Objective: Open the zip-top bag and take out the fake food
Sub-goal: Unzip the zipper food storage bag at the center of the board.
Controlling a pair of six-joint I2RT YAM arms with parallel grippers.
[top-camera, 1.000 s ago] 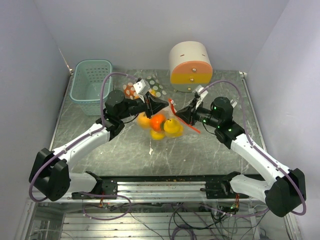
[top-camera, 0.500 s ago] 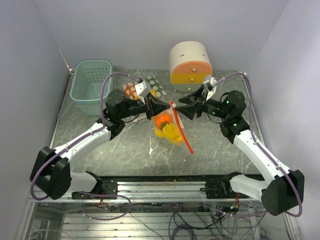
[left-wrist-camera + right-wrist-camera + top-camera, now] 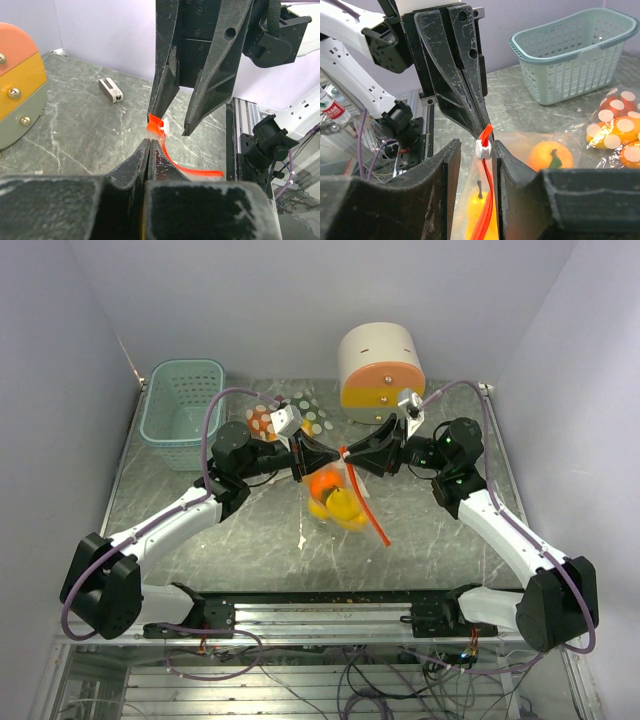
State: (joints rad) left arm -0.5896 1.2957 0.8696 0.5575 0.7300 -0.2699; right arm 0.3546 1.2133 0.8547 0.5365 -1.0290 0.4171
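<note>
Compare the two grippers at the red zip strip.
The left gripper is shut on the red zip strip; the right gripper is open, straddling the white slider with a gap. The left gripper reaches from the left, the right gripper from the right. Both meet tip to tip at the strip's end.
</note>
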